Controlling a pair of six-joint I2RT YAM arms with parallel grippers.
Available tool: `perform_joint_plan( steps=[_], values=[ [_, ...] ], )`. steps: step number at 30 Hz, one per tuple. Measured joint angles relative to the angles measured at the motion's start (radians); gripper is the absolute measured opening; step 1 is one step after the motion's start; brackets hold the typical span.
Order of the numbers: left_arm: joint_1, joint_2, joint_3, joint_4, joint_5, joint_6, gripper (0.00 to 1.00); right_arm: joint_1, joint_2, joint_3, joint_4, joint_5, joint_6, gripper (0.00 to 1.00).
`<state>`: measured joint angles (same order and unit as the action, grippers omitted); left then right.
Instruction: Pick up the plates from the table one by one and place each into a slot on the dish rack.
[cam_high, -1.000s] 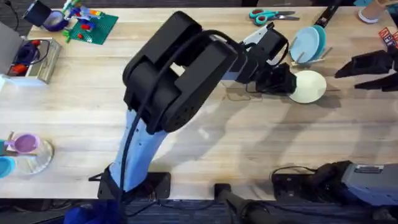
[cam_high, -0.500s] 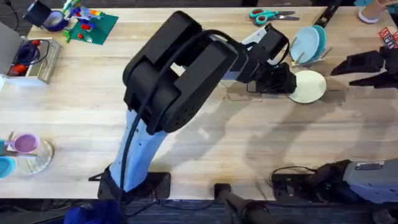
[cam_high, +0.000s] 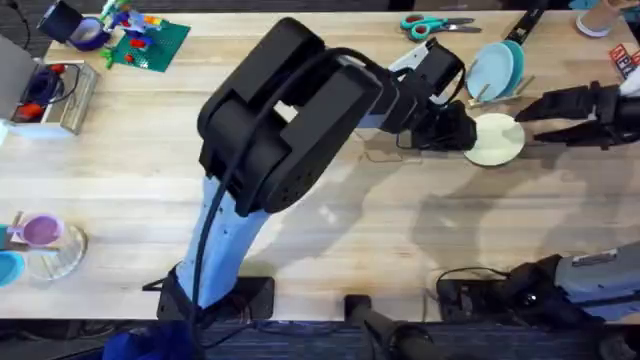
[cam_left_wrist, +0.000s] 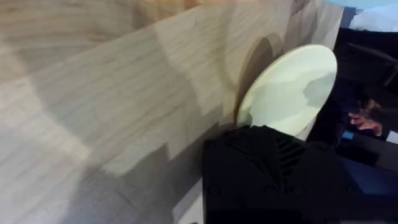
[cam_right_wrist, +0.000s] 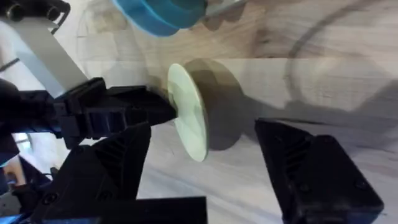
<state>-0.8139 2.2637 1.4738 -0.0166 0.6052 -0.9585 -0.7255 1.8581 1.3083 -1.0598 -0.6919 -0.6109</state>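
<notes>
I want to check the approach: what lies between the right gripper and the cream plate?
Nothing but bare table; in the right wrist view the open right gripper faces the cream plate directly.

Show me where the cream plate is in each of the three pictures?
Overhead: cream plate at right of centre, held by the left gripper.
Left wrist: upper right, above the black finger.
Right wrist: centre, seen edge-on.
Shared landmark: the left gripper on the plate's rim.

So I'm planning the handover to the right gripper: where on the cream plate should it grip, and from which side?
Probably the free rim opposite the left gripper. The cream plate is held tilted up on edge, showing its thin rim to the right gripper, whose open fingers are still approaching it. Coming in edge-on from the right, one finger on each face, looks best.
</notes>
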Motion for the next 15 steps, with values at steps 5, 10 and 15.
perform_joint_plan(
  steps=[5, 10, 15],
  values=[
    [0.0, 0.0, 0.0, -0.001, 0.0, 0.0, 0.04, 0.038, 0.035, 0.0, 0.037, -0.01, 0.0, 0.992],
    [0.0, 0.0, 0.001, -0.002, 0.0, 0.0, 0.04, 0.104, 0.055, 0.0, 0.072, -0.012, 0.0, 0.992],
    [0.0, 0.0, 0.001, -0.002, 0.0, 0.0, 0.04, 0.141, 0.062, 0.0, 0.077, -0.012, 0.0, 0.988]
  ],
)
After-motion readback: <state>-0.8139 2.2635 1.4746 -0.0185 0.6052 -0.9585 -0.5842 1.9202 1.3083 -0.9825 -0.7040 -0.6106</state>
